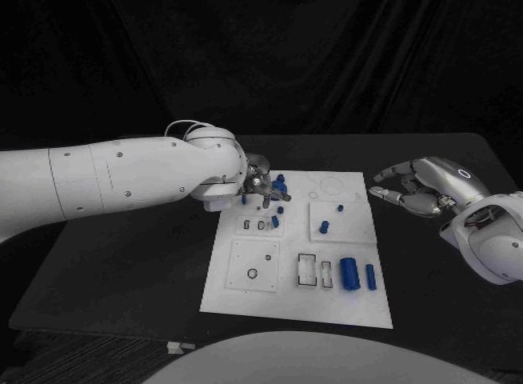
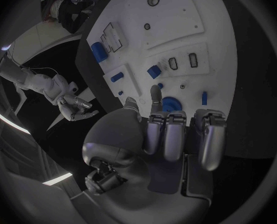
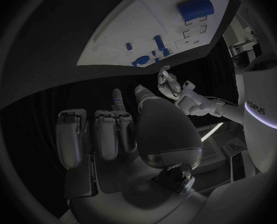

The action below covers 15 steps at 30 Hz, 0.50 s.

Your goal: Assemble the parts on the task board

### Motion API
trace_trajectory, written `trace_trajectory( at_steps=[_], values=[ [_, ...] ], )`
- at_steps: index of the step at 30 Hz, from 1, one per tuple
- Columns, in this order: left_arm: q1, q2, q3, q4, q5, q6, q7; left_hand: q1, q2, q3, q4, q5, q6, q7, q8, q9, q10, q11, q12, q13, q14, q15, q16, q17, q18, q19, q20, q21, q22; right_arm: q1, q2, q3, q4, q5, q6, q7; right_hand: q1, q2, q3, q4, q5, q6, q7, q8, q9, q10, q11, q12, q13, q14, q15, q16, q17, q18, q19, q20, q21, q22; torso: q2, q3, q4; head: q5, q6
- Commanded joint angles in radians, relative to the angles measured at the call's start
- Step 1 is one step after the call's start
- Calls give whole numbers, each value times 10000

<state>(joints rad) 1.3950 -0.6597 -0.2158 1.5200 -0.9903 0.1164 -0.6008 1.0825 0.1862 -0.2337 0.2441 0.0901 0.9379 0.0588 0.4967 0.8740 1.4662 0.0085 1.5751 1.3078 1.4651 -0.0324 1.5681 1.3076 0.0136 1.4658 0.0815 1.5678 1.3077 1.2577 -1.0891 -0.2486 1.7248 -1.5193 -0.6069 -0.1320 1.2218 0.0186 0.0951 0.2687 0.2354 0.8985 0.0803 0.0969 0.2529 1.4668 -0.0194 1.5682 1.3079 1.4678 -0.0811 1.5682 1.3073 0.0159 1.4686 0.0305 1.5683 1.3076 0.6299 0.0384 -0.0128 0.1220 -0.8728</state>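
You see no readable writing on flat white rectangular task board. Silver left hand touches round blue part at far edge, grip unclear. Silver right hand empty, fingers apart, beside board.

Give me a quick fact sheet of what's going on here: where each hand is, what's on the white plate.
Left hand: over the task board's far left corner, fingers down by a round blue part; hold unclear
Right hand: off the board's right edge, above the black table, holding nothing
Near end of board: large blue cylinder lying beside a slimmer blue piece
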Motion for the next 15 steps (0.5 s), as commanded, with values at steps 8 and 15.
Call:
trace_trajectory(
  at_steps=[8, 15],
  values=[
    [-196, 22, 9, -4, -14, 51, -515, -155, 29, 71, 17, -20, -141, 3, -104, 92, 1046, -101, -43, 2629, 1057, -86, 27, 2632, -110, 951, -84, -21, 2565, -58, 11, 6, 36, -20, -119, -125, 106, -18, 26, -42, 136, 156, -5, -5, -27, 1040, 44, 26, 2629, 1030, 70, 26, 2635, -159, 1022, 79, 25, 2632, -41, -10, 7, 18, 2],
    [-342, 5, 9, -48, -14, 68, -516, -159, 42, 163, -38, 41, -209, 69, -600, -30, 1046, -53, -43, 2629, 1057, -54, 27, 2632, -84, 852, -75, -76, 2499, -121, 44, 6, 29, -20, -74, -137, 106, -24, 25, -40, 138, 195, -4, 8, -26, 1040, 44, 26, 2629, 1030, 70, 26, 2635, -159, 1022, 79, 25, 2632, -49, -10, 6, 46, 2]
  ],
)
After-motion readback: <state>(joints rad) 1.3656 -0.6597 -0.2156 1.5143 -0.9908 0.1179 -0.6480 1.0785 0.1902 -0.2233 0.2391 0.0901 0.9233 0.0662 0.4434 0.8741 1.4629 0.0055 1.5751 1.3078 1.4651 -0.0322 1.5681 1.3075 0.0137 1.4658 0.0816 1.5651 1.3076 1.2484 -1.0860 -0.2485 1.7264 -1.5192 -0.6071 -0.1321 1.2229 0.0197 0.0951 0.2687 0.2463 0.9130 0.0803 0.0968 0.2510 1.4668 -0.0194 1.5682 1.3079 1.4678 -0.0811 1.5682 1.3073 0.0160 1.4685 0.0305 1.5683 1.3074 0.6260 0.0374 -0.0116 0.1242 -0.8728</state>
